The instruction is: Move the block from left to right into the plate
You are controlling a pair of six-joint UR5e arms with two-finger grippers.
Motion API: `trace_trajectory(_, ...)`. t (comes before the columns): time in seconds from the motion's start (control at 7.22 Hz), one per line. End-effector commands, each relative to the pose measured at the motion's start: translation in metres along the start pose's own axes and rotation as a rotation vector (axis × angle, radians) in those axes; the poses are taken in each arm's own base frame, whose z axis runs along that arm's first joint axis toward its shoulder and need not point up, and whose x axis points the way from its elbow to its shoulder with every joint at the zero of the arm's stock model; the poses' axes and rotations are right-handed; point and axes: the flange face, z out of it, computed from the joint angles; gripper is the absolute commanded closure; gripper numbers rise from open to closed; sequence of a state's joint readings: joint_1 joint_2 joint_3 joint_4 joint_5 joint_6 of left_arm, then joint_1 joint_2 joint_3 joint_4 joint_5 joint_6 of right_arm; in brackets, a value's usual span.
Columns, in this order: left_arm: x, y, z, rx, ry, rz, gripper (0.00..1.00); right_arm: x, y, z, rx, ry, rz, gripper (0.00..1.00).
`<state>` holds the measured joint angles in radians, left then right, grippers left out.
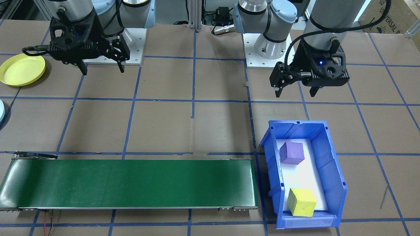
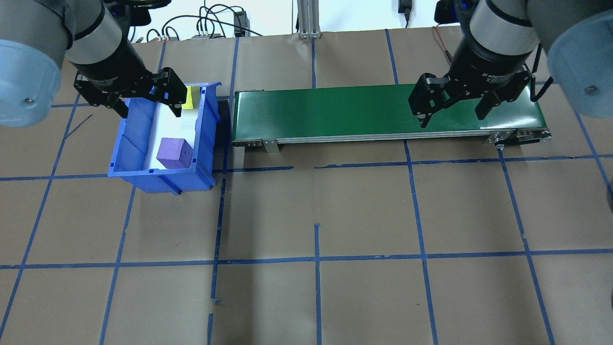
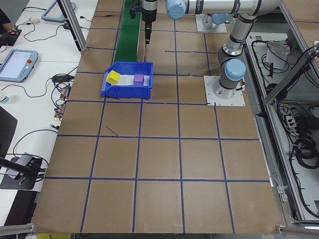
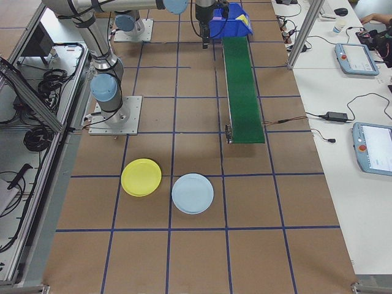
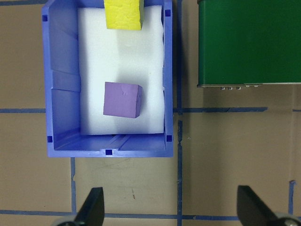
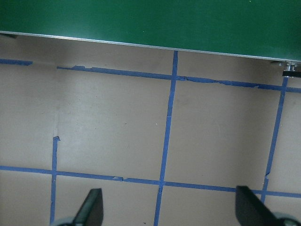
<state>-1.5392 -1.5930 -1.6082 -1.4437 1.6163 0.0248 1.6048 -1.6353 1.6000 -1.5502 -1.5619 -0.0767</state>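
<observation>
My left claw [image 1: 297, 92] hangs spread and empty above the surface [image 1: 216, 127], and my right claw [image 1: 101, 69] is spread and empty too.

The blue bin [image 1: 328, 160] lies just ahead of my left claw, on the far side from my base. In my left wrist view it sits straight in front of the fingertips [image 5: 91, 207], shifted slightly toward my left finger. The purple block [image 5: 122, 99] is the nearer of the two blocks, resting on the bin's white liner; the yellow block [image 5: 123, 15] lies beyond it at the bin's far end. Both are cubes, so neither has a long axis to line up with. The purple one sits nearly square to my fingers.

My left arm is plainly the nearer one to both blocks. The green conveyor belt [image 1: 131, 183] starts just beside the bin and runs toward my right claw. The yellow plate [image 1: 22, 69] sits close beside my right claw, well apart from the blocks.

I judge the coming move is a short reach forward and down onto the purple block.
</observation>
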Motion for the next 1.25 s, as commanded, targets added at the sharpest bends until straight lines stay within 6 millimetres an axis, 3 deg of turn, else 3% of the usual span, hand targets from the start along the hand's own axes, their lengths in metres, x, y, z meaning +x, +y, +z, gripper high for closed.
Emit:
trace_trajectory(0.0,-0.014,-0.047,0.043,0.057,0.004,0.0,0.0,-0.001,0.0,0.0,0.004,0.0,-0.001,0.0)
trace_trajectory(0.14,-0.037,-0.067,0.068,0.066,-0.002,0.074,0.0,-0.001,0.0,0.0,0.001,0.0,-0.001,0.0)
trace_trajectory(0.28,-0.061,-0.079,0.091,0.04,0.021,0.078,0.0,-0.001,0.001,0.0,-0.001,0.001,-0.003,0.0)
trace_trajectory(0.42,-0.072,-0.083,0.104,0.023,0.051,0.058,0.0,0.0,-0.001,0.002,-0.006,0.001,-0.006,0.0)
trace_trajectory(0.83,-0.074,-0.09,0.156,0.004,0.054,0.062,0.0,0.003,-0.003,0.003,-0.004,0.001,0.002,0.0)
trace_trajectory(1.11,-0.073,-0.082,0.178,-0.039,0.062,0.102,0.0,0.003,-0.003,0.003,-0.004,0.001,0.0,0.0)
